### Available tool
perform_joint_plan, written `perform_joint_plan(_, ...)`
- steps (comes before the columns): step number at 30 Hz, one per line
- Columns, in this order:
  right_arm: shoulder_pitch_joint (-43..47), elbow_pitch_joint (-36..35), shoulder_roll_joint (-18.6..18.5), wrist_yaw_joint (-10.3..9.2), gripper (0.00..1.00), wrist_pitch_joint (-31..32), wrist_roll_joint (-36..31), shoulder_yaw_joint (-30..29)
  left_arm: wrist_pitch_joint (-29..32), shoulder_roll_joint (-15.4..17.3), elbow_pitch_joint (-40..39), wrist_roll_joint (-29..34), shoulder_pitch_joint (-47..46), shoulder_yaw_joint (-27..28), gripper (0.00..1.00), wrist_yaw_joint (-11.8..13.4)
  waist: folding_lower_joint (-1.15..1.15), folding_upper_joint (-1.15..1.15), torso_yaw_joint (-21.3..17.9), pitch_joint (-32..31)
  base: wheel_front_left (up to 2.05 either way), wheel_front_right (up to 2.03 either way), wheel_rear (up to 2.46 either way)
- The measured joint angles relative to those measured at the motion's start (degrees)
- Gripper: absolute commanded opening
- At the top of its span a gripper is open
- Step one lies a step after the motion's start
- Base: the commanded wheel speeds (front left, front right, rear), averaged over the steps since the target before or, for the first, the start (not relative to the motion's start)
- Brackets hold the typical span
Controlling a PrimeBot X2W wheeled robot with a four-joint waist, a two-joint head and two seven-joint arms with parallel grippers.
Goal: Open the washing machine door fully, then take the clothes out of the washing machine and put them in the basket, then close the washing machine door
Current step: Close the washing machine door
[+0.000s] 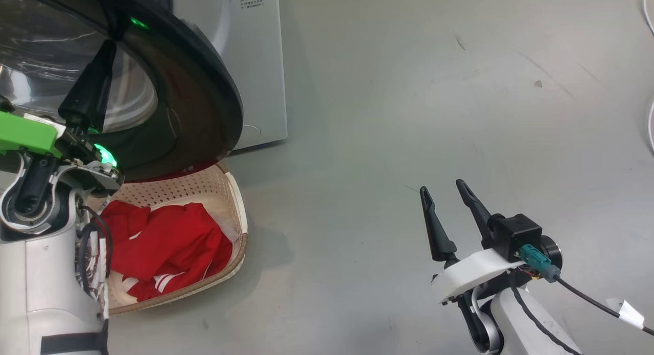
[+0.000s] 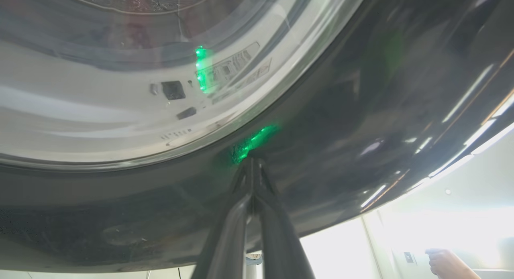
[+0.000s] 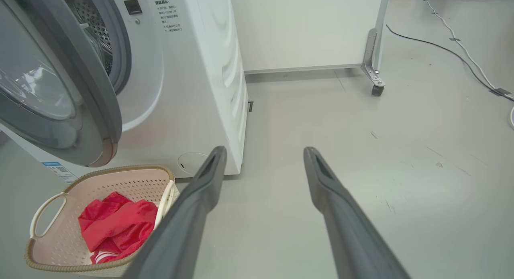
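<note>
Two claws, two different states. Your left claw (image 2: 251,166) has its long dark fingers pressed together, holding nothing. In the left wrist view the joined tips lie against the wide glossy black rim of the washing machine door (image 2: 361,110), just outside the bulging clear glass bowl, with a green glow reflected on the rim at that spot. Your right claw (image 1: 442,187) is spread wide and empty. It hangs over bare grey floor (image 1: 409,89), well to the right of the washing machine (image 3: 192,90) and touching nothing.

The door stands swung out from the machine's smooth white front, neither shut nor flat back. Through the gap, the right wrist view shows you the grey gasket ring and a slice of perforated steel drum (image 3: 92,26).

The basket (image 3: 120,168) sits on the floor just in front of the machine, under the door's lower edge. It is a cream plastic rounded rectangle with perforated walls, a brown woven-look rim and a loop handle at its end. The clothes (image 3: 116,222) lie crumpled inside it, bright red fabric with a patch of white stripes low down.

Behind the machine to the right, a pale panel stands on a metal bracket with a caster (image 3: 377,90), and a dark cable (image 3: 441,42) trails over the floor. A person's hand (image 2: 445,263) shows at the bottom right of the left wrist view.
</note>
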Motion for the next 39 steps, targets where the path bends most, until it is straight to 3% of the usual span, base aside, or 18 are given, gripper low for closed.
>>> perform_joint_plan(10, -0.38, 0.34, 0.01, 0.01, 1.00, 0.00, -0.15, -1.63, -1.98, -0.70, 1.11, 0.08, 0.88, -0.21, 0.00, -0.01, 0.00, 0.00, 3.27, -1.60, 0.00, 0.00, 0.00)
perform_joint_plan(21, 0.37, 1.78, 0.02, 0.60, 1.00, 0.00, -0.20, -2.98, -4.93, -1.15, 1.13, 0.18, 9.70, 0.10, 0.00, -0.01, 0.00, 0.00, 9.01, -5.34, 0.00, 0.00, 0.00)
perform_joint_plan(25, 1.47, 2.26, 0.02, 0.81, 1.00, 0.00, -0.20, -3.16, -6.27, -1.19, 1.42, 0.64, 13.78, 0.12, 0.34, -0.01, 0.00, 0.00, 10.85, -7.12, 0.00, 0.00, 0.00)
perform_joint_plan(26, 1.77, 2.32, 0.02, 1.02, 1.00, 0.00, -0.19, -3.23, -6.78, -1.19, 1.43, 0.78, 14.70, 0.18, 0.62, -0.01, 0.00, 0.00, 11.27, -7.57, 0.00, 0.00, 0.00)
perform_joint_plan(27, 2.08, 2.38, 0.02, 1.07, 1.00, 0.00, -0.16, -3.24, -7.31, -1.19, 1.40, 1.10, 15.46, 0.26, 0.76, -0.01, 0.00, 0.00, 11.67, -7.99, 0.00, 0.00, 0.00)
perform_joint_plan(28, 2.30, 2.53, 0.02, 1.11, 1.00, 0.00, -0.16, -3.23, -7.94, -1.23, 1.36, 1.55, 16.11, 0.54, 0.99, -0.01, 0.00, 0.00, 12.06, -8.42, 0.00, 0.00, 0.00)
perform_joint_plan(39, 3.22, 2.66, 0.04, 1.63, 1.00, 0.00, -0.11, -2.80, -13.81, -1.24, -3.41, 5.00, 22.04, 3.12, 1.00, -0.01, 0.00, 0.00, 13.91, -11.61, 0.00, 0.00, 0.00)
